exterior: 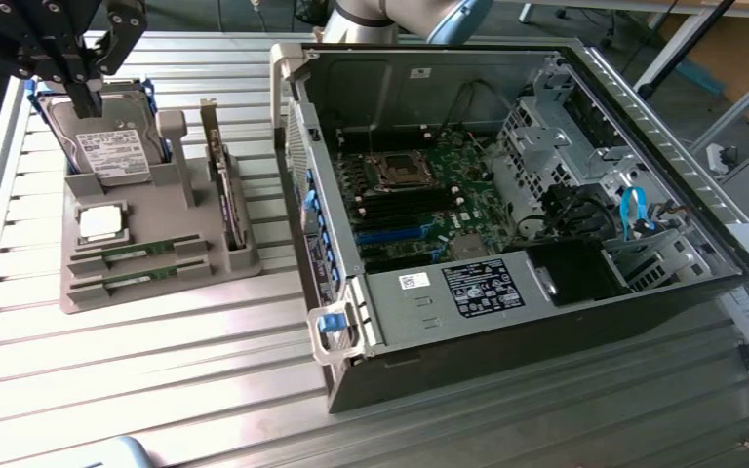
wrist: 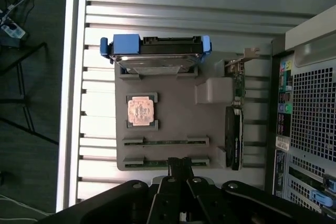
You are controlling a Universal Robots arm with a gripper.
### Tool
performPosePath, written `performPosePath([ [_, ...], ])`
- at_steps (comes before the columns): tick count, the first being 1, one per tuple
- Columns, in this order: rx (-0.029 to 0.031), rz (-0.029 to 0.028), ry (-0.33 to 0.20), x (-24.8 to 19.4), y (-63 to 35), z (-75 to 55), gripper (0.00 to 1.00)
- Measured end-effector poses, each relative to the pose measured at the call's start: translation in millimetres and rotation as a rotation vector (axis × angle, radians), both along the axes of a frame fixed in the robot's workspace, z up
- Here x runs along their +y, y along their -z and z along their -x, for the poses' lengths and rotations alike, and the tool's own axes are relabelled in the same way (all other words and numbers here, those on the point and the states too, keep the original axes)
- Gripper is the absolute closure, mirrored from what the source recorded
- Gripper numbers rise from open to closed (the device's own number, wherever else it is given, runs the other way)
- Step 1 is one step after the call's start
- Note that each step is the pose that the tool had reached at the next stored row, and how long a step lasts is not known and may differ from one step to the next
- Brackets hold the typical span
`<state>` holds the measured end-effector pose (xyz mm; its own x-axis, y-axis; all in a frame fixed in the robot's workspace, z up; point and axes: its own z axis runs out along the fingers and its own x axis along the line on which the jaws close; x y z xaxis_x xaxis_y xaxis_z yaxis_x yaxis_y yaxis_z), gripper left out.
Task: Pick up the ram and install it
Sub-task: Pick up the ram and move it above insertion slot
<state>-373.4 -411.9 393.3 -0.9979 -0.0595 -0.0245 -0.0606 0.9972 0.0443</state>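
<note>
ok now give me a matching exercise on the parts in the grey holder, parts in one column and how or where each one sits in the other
Column one:
1. hard drive
2. processor chip
3. ram sticks
4. expansion card

Column two:
a. standing on edge along the side of the holder nearest the open computer case
b. two lying in parallel slots at one end of the holder
c. propped upright at the other end, blue along its sides
d. flat in a square pocket between the drive and the sticks

Pairs: 1-c, 2-d, 3-b, 4-a
</note>
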Motion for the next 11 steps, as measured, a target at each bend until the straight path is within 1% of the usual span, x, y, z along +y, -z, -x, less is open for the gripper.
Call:
performPosePath([
  [11,0.0,0.0,-0.065,0.0,0.0,0.0,0.89],
])
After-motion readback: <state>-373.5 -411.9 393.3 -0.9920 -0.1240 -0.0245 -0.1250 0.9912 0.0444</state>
